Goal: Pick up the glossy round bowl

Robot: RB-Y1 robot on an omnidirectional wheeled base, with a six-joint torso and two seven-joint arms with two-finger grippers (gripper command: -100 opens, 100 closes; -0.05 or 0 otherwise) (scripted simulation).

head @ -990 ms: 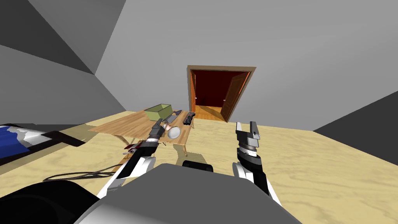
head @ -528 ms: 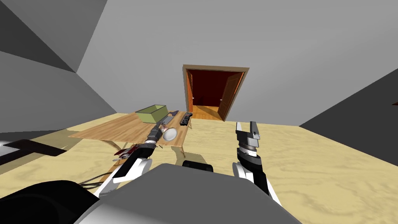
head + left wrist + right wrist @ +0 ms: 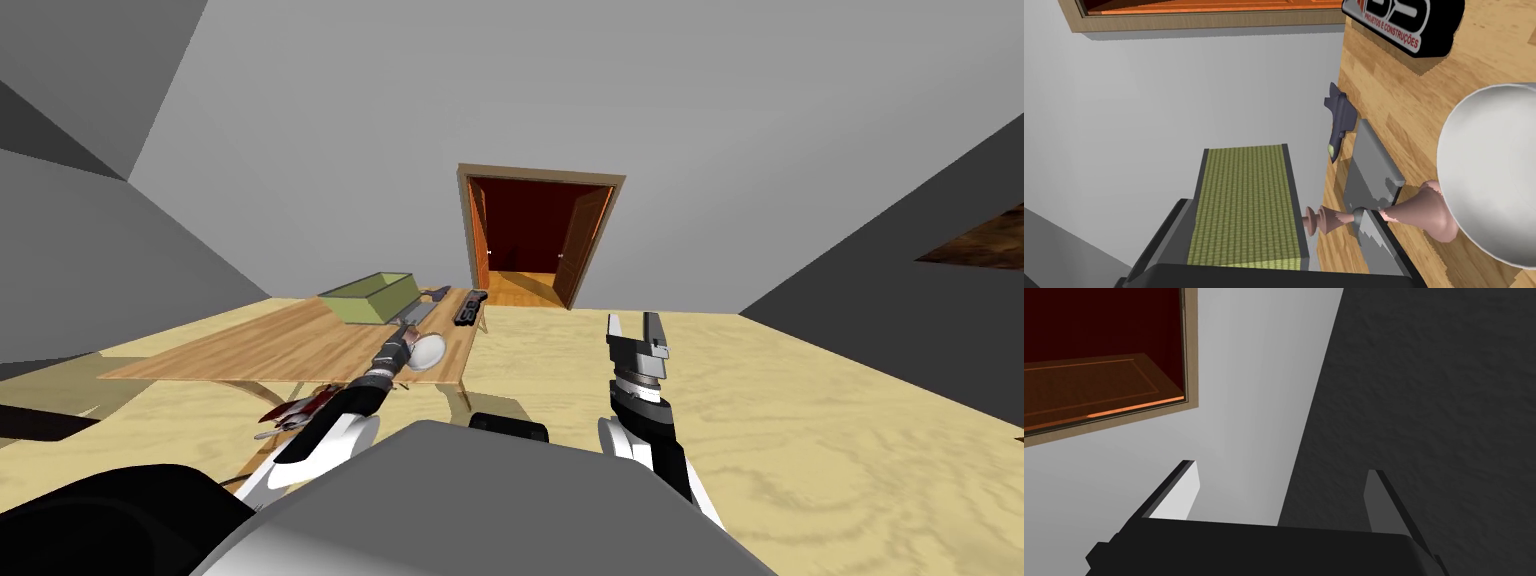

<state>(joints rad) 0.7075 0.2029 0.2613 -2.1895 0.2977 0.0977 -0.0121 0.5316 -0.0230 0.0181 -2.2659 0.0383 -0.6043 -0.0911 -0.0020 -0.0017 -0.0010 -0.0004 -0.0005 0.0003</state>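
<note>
so the wooden tabletop (image 3: 250,345) has a bit of clutter on it, and that's my worry. the biggest thing up there is the green box (image 3: 368,297), so i'll place everything off that. the white bowl (image 3: 1489,175) sits on the tabletop on my side of the green box, close to the edge. the left claw (image 3: 1273,212) points toward the green box with its fingers spread apart. the bowl is outside them, just beside one finger, so nothing's gripped yet. a sideways swing to get round the bowl could shove it away from the green box and off the edge. i'd guess thin blades on a smooth round wall could slip too. the right claw (image 3: 634,322), also spread apart, hangs over the floor well away from the green box. the smallest hazard is the pink turned piece (image 3: 1419,210) on the near side of the green box. it looks to be up against the bowl and crosses a finger, so closing now could pinch or flick it.
</note>
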